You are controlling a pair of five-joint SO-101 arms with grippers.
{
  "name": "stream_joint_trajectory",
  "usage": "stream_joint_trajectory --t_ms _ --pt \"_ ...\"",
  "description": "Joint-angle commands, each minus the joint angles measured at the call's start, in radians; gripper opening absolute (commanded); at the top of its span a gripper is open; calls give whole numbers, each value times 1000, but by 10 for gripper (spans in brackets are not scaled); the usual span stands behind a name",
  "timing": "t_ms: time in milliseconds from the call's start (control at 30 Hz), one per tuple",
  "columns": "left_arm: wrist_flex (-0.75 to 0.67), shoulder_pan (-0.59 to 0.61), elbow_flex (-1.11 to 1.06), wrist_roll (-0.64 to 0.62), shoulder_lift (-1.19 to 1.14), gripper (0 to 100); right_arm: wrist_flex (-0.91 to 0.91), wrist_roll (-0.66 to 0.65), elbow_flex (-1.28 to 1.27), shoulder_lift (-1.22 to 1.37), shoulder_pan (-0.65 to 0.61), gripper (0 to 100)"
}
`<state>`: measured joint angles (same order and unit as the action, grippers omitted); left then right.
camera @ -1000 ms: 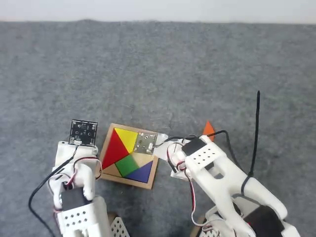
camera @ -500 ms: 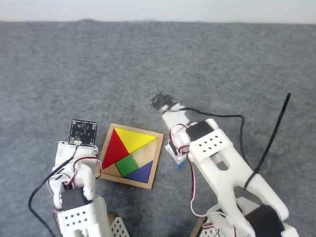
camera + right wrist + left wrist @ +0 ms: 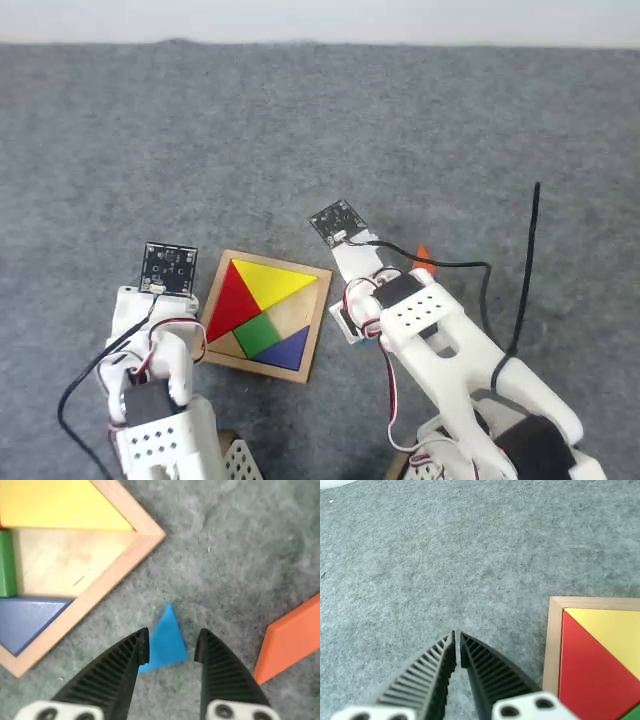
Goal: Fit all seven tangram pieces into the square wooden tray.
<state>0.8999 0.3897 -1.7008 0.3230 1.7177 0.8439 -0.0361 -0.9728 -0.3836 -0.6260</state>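
- Since half a second ago the right arm has drawn back from the far carpet toward the tray's corner and turned, so the orange piece (image 3: 424,260) peeks out beside it again; the left arm has not shifted.
- The right gripper (image 3: 171,645) has its fingers (image 3: 120,670) spread apart, with the small blue triangle (image 3: 165,642) lying flat on the carpet between the tips. Whether either tip touches the triangle cannot be told.
- The orange piece (image 3: 290,640) lies on the carpet just beyond one finger, apart from the triangle.
- On the triangle's other side is the tray (image 3: 110,572), its corner close by but not touching the triangle.
- The left gripper (image 3: 457,639) is clenched to a sliver of a gap with nothing in it, low over the carpet beside the tray's rim (image 3: 552,645).
- Inside the tray (image 3: 283,263) lie a yellow triangle (image 3: 268,280), a red triangle (image 3: 230,300), a green square (image 3: 257,333) and a dark blue triangle (image 3: 290,350); bare wood shows on the side nearest the right arm.
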Motion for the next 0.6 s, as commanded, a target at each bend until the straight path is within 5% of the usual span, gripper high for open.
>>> stream_joint_trajectory --t_ms 0,567 --pt "2 -3 12 12 17 16 -15 -37 2 -25 -7 158" --pt "2 -5 12 12 17 16 18 -43 86 154 -18 217"
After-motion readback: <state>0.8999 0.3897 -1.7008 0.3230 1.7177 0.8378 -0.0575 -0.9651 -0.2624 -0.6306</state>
